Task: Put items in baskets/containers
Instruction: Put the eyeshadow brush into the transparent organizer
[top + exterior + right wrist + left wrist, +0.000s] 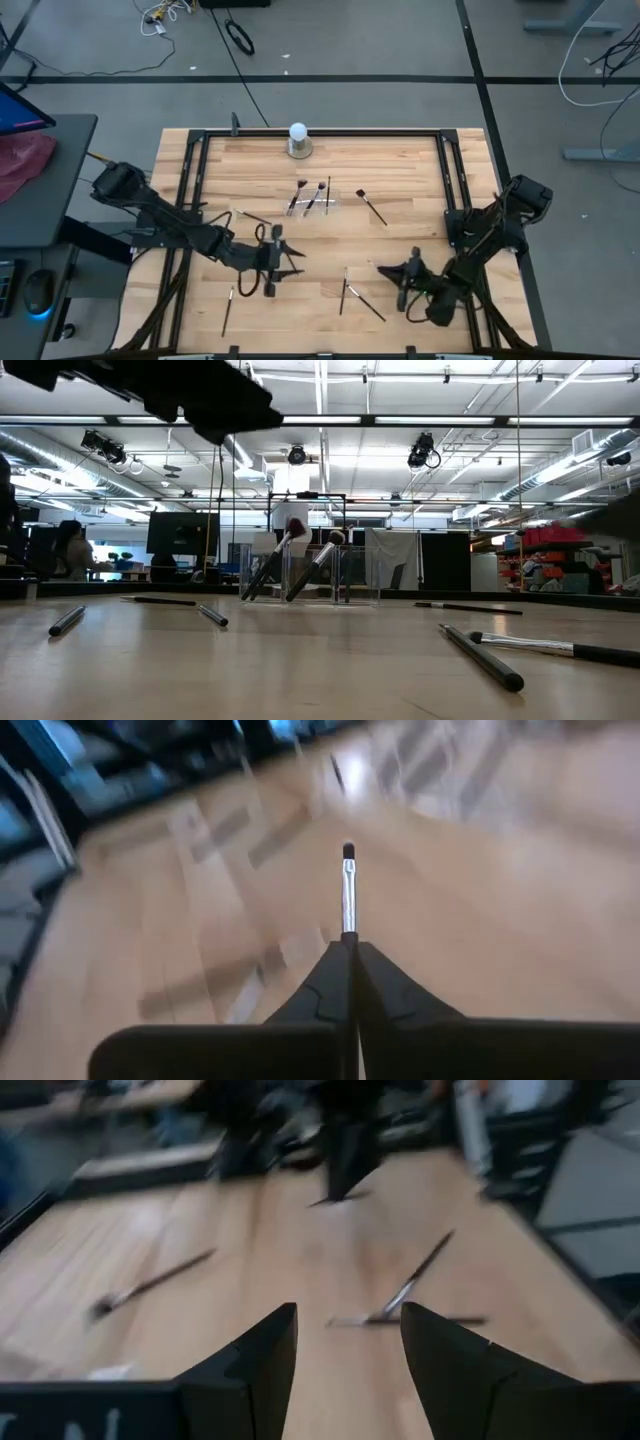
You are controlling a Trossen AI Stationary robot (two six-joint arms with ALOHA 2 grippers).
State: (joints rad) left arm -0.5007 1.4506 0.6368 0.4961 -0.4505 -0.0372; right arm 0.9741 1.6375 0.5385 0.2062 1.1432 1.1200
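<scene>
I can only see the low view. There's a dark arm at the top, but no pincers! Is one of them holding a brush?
Observer: Yes. The right pincer is shut on a thin brush, and the silver ferrule and dark tip stick out ahead of it.
Operator: What about the other pincer?
Observer: The left pincer is open, with nothing between its fingers, and brushes lie on the wood ahead of it.
Operator: Where are they on the table?
Observer: From above, both are at the near side, left and right of the middle. Two crossed brushes lie on the wood between them.
</scene>
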